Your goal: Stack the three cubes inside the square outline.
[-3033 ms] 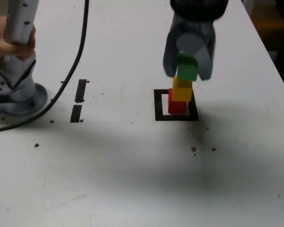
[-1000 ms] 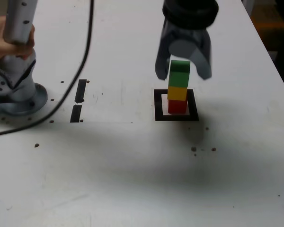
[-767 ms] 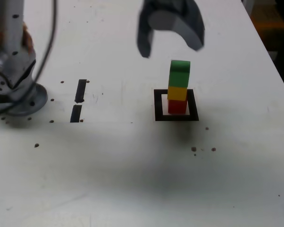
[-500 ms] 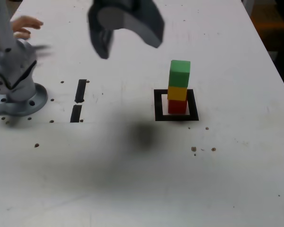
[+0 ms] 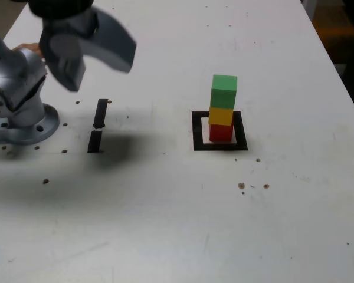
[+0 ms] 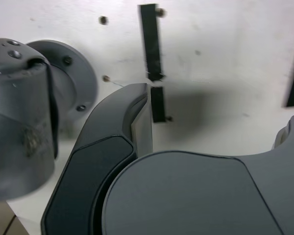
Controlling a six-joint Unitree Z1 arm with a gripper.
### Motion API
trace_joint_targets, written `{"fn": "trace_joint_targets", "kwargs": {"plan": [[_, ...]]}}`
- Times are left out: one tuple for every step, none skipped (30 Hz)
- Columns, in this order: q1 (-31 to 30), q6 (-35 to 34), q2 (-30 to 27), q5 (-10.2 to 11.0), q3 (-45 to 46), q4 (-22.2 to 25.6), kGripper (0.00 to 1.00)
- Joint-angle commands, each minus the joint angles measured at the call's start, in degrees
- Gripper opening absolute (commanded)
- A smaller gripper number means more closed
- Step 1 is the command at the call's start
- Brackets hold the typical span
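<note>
1. Green cube (image 5: 224, 94) atop yellow cube (image 5: 221, 116) atop red cube (image 5: 221, 133), right of centre in the exterior view, inside the square outline (image 5: 197, 132).
2. Gripper (image 5: 99, 73) at upper left of that frame, fingers wide apart, nothing between.
3. Probably only clearing away and parking left: leave the stack alone, no nudging for neatness.
4. Move smoothly, fingers high, well clear of the arm base (image 5: 25, 127) and person's hand (image 5: 30, 47).
</note>
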Motion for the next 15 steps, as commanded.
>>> {"fn": "trace_joint_targets", "kwargs": {"plan": [[0.0,-0.2,0.1,-0.3,9.1,-0.8,1.0],[0.0,-0.4,0.0,-0.4,9.4,-1.2,1.0],[0.0,-0.5,-0.1,-0.5,9.7,-1.4,1.0],[-0.1,-0.6,-0.1,-0.6,9.8,-1.6,1.0],[-0.1,-0.6,-0.2,-0.6,10.0,-1.8,1.0],[-0.1,-0.6,-0.3,-0.6,10.1,-1.9,1.0],[-0.1,-0.6,-0.4,-0.6,10.2,-2.0,1.0],[-0.1,-0.6,-0.6,-0.5,10.3,-2.2,1.0],[-0.1,-0.5,-0.8,-0.4,10.3,-2.3,1.0],[-0.1,-0.5,-1.0,-0.3,10.4,-2.4,1.0],[-0.1,-0.2,-1.3,-0.1,10.6,-2.6,1.0],[-0.1,0.0,-1.5,0.0,10.6,-2.8,1.0],[-0.1,0.3,-1.6,0.2,10.7,-3.0,1.0],[-0.1,0.6,-1.6,0.2,10.8,-3.2,1.0],[-0.2,1.0,-1.7,0.3,10.8,-3.4,1.0]]}}
